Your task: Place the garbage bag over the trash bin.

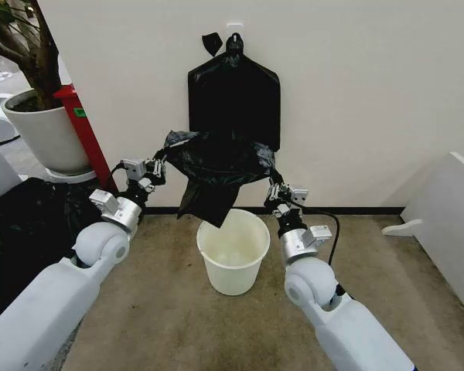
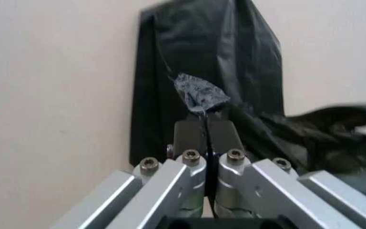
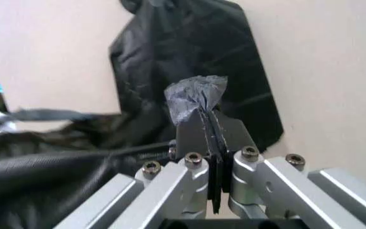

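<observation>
The glossy black garbage bag hangs stretched between both grippers above the cream-white trash bin, its lower corner dangling just over the bin's rim. My left gripper is shut on the bag's left edge; in the left wrist view a crumpled tuft of the garbage bag sticks out past the closed left gripper. My right gripper is shut on the right edge, and the right wrist view shows a bunch of the garbage bag pinched in the right gripper.
A flat bundle of black bags hangs on the wall behind. A white planter pot with a plant and a red post stand at left. A heap of black plastic lies at far left. A white panel stands at right.
</observation>
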Motion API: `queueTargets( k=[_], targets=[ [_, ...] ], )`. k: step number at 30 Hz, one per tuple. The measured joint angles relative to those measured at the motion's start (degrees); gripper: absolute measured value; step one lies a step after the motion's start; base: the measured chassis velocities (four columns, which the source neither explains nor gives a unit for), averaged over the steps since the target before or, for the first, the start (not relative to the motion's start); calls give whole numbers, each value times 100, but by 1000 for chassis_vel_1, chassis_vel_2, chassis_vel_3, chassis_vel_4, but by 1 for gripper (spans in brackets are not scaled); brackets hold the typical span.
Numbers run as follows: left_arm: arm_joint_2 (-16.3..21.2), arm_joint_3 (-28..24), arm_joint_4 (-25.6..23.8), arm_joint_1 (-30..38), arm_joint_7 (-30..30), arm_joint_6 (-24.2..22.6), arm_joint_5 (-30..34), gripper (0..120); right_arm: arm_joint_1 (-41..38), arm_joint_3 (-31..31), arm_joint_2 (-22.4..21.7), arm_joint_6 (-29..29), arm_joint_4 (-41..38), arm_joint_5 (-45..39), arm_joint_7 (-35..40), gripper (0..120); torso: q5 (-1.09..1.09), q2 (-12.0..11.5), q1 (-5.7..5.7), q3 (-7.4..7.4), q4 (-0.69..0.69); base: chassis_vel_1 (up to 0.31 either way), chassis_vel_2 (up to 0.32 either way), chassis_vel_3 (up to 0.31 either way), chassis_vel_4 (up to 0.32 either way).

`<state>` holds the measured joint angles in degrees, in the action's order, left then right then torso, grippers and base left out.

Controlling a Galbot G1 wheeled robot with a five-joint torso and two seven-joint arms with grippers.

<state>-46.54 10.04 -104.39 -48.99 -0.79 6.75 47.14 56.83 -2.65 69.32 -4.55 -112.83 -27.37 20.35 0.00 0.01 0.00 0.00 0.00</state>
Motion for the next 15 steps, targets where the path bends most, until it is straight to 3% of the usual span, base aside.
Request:
queueTargets(
  k=[5, 7, 15],
  targets=[
    [112, -133, 44, 32, 112, -149, -113, 0, 46, -31, -77, -149, 2, 292, -404, 0, 0, 0, 0, 0, 0, 0, 0, 0, 0],
    [125, -214, 179, 32, 165, -200, -514, 0, 154, -41, -121, -122, -15, 531, -435, 0, 0, 0, 0, 0, 0, 0, 0, 0, 0],
    [-212, -505, 485, -44, 115, -260, -983, 0, 415, -50, -94, 374, 127, 894, 369, 0, 1, 0, 0, 0, -1, 0, 0, 0, 0]
  ],
)
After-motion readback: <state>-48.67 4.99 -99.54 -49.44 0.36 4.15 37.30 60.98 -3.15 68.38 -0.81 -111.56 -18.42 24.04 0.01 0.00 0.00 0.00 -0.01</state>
